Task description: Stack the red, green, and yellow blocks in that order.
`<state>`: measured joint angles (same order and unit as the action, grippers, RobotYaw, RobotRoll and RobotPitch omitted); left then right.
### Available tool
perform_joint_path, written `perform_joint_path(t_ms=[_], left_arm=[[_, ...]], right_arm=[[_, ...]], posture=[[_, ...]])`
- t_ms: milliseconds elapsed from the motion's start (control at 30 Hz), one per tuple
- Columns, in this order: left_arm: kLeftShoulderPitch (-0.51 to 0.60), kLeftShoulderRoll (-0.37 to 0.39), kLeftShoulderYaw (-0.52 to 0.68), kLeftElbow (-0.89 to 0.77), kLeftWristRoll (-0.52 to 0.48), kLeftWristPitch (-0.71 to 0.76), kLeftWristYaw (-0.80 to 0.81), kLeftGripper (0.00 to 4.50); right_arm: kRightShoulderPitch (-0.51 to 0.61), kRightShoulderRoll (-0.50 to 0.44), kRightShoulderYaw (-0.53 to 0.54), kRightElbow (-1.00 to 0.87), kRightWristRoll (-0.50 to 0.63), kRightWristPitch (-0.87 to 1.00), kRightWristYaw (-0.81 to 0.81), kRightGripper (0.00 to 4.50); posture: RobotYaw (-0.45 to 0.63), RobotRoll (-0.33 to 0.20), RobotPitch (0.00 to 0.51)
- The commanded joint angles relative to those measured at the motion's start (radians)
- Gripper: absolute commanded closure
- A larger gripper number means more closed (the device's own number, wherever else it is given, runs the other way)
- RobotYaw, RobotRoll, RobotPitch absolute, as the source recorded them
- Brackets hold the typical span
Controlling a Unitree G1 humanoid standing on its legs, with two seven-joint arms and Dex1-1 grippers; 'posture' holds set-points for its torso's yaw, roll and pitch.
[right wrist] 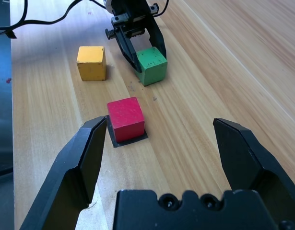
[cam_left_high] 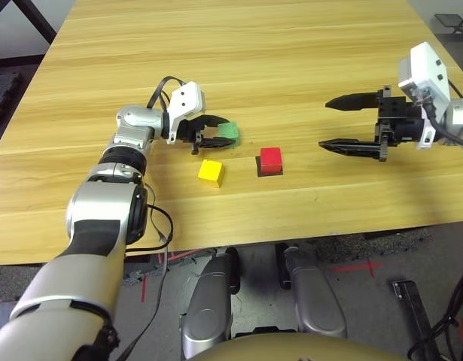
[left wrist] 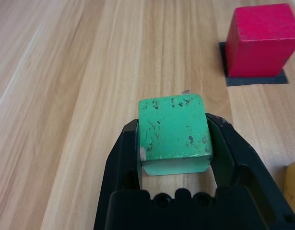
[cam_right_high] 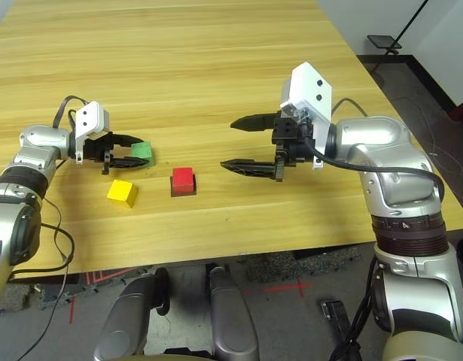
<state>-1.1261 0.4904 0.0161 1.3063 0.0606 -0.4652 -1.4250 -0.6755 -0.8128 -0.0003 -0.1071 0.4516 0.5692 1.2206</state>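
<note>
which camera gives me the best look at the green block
The left wrist view: the green block sits close up between the left claw's fingers. Both eye views show it small and half hidden behind that claw; the right wrist view shows it farther off.

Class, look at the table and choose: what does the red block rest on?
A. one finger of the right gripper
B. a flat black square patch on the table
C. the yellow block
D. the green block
B: the red block sits on the flat black square patch, whose dark edge shows around its base, apart from the other blocks.
</note>
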Motion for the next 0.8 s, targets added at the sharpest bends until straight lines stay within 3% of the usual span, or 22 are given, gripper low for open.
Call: perform_joint_path(t_ms=[33,200,367,600,800], left_arm=[[-0.051,0.01,0.042,-0.033,-0.063,0.041,-0.075,2.42],[-0.07,-0.004,0.062,-0.158,-0.17,0.164,-0.18,2.42],[0.128,0.015,-0.042,-0.653,-0.343,0.45,-0.189,2.42],[0.338,0.016,-0.083,-1.146,-0.419,0.706,-0.079,2.42],[0.371,0.01,-0.121,-1.264,-0.392,0.755,0.049,2.42]], right_arm=[[0.013,0.003,0.01,-0.01,-0.001,-0.017,-0.003,0.0],[0.033,0.002,0.007,-0.019,0.002,-0.027,-0.009,0.0],[0.065,-0.003,-0.005,-0.061,0.021,-0.014,-0.016,0.0],[0.077,-0.003,-0.011,-0.092,0.031,0.001,-0.024,0.0],[0.097,-0.006,-0.022,-0.129,0.05,0.019,-0.039,0.0]], posture=[[0.13,-0.028,0.249],[0.14,-0.01,0.245],[0.15,0.001,0.245],[0.15,0.013,0.242],[0.14,0.022,0.237]])
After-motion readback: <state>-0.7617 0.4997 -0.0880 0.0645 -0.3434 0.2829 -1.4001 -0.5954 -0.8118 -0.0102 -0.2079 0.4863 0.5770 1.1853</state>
